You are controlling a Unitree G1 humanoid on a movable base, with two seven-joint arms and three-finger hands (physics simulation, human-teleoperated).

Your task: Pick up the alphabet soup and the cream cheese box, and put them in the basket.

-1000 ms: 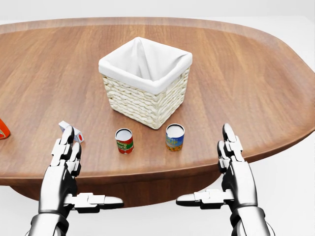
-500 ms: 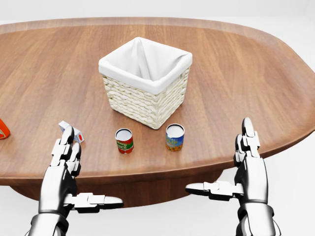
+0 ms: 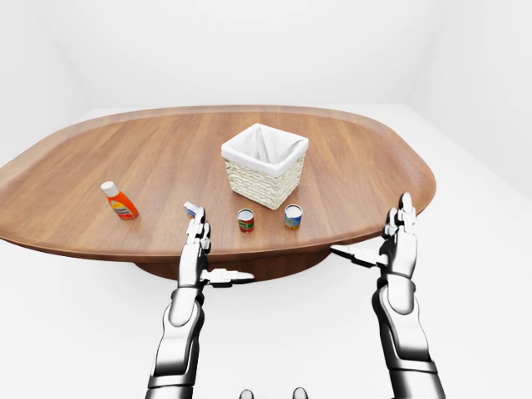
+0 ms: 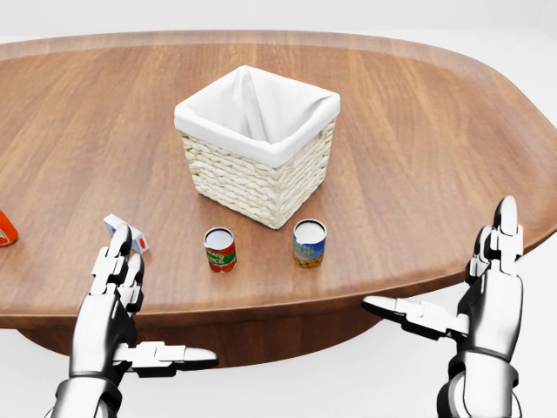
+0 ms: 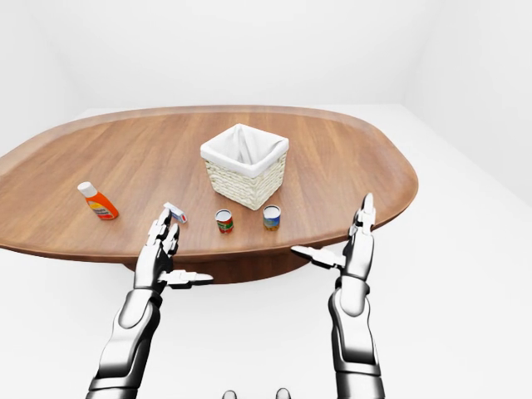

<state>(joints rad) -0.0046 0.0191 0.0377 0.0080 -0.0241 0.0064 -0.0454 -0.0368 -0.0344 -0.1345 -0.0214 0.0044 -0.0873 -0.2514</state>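
Oval wooden table [image 4: 418, 131] bearing basket [image 4: 258, 144], two cans [image 4: 220, 250] [image 4: 309, 243], small box [image 3: 192, 209], orange bottle [image 3: 120, 200].

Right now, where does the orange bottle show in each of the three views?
Left-eye view: orange bottle lies on the table's left part, far left of the basket.
Head view: only a sliver shows, cut by the left edge.
Right-eye view: left part of the table.
Shared landmark: the basket.
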